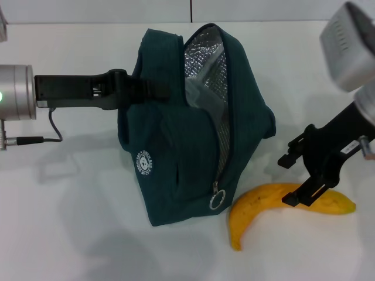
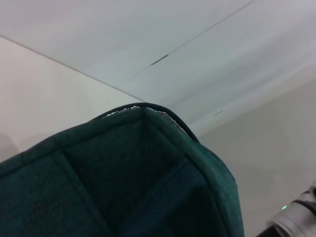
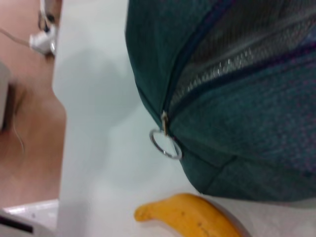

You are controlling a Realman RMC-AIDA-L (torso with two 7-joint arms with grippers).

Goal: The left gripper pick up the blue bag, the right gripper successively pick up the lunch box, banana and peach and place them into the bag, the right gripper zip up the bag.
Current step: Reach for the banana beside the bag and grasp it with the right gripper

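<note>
The right gripper (image 1: 304, 178) hangs released over the banana (image 1: 275, 206) lying on the counter (image 1: 70, 234), right of the blue bag (image 1: 176, 175). The banana looks soft, light and bruisable, so its middle is likely the best hold. The left gripper (image 1: 137, 89) is clenched on the limp bag's left edge.

Close under my left wrist, the blue bag's (image 2: 148, 187) fabric corner rises against the white table (image 2: 44, 98).

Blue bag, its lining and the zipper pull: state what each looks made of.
Blue bag: woven fabric, matte; a fine weave shows in the wrist views. Lining: silvery quilted foil, probably metallised film, glinting inside the open zip. Zipper pull: thin shiny ring, likely metal.
</note>
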